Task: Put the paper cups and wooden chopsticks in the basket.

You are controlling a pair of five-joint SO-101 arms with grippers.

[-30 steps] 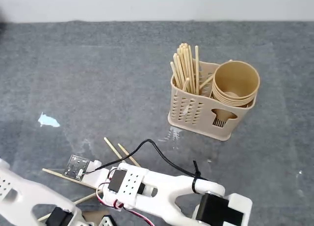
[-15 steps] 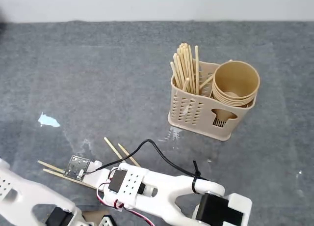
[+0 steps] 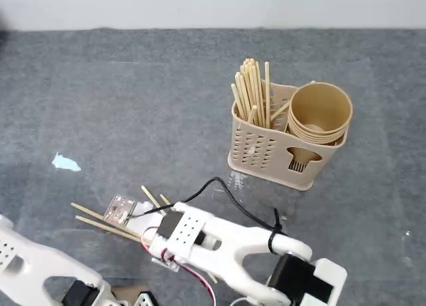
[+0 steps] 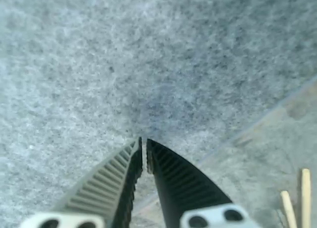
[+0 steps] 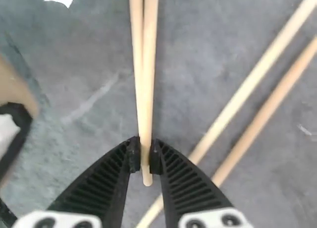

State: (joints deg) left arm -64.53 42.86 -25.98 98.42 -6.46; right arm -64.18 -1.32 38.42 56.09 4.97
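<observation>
Right tool [image 5: 143, 143] has shifted toward the basket [image 3: 261, 153] — chopstick pair [image 5: 142, 64] clamped.

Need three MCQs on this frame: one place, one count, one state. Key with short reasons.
1. Where are the paper cups? A) in the basket B) on the mat C) in a gripper
2. How many chopsticks does the right gripper clamp? A) one B) two C) four
3. State of the left gripper? A) wide open B) shut on a cup C) shut, empty
Key: 1 A, they sit stacked in one compartment. 2 B, a pair lies side by side between the jaws. 3 C, fingers meet, nothing between.
</observation>
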